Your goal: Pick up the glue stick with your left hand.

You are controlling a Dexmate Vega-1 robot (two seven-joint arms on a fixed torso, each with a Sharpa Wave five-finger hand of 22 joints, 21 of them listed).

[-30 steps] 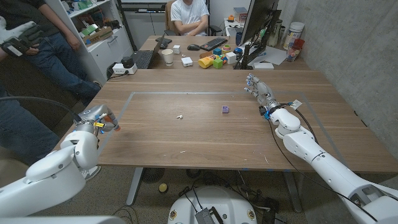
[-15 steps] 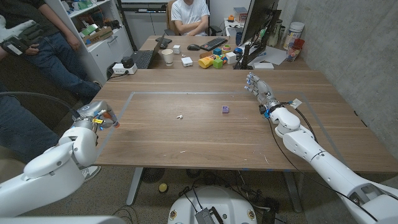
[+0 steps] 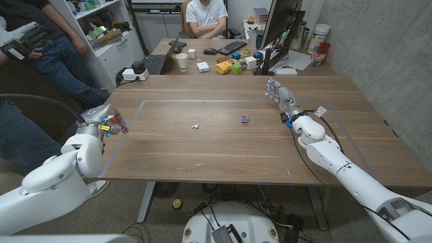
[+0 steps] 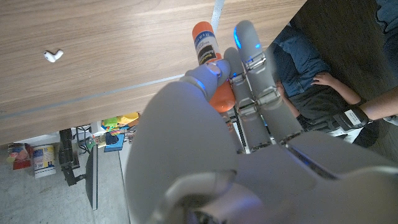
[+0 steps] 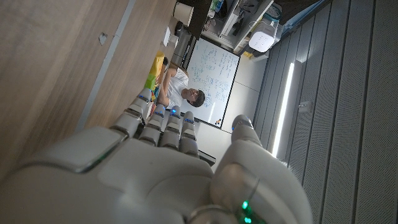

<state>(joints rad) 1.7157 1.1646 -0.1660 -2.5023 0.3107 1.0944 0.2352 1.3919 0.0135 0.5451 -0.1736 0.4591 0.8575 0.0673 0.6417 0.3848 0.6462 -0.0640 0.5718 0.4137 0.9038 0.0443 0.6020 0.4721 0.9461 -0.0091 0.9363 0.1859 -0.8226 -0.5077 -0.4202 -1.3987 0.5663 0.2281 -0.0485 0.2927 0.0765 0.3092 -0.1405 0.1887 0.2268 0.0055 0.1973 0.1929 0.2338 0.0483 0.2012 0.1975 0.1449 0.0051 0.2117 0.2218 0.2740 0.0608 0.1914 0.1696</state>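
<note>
Left hand: our left hand point(image 3: 101, 125) grips the glue stick point(image 4: 205, 45) between thumb and fingers point(image 4: 252, 50), at the table's point(image 3: 202, 152) left edge.
Glue stick: orange cap pointing out past our fingertips, above the wood.
Right hand: our right hand point(image 3: 280, 96) holds nothing, fingers straight, on the table's right side.
Table: a small purple thing point(image 3: 244, 119) and a small white thing point(image 3: 194, 125) lie mid-table.

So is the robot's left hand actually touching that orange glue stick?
Touching. In the left wrist view the left hand has its thumb and fingers pressed against the glue stick, with no gap between them.
</note>
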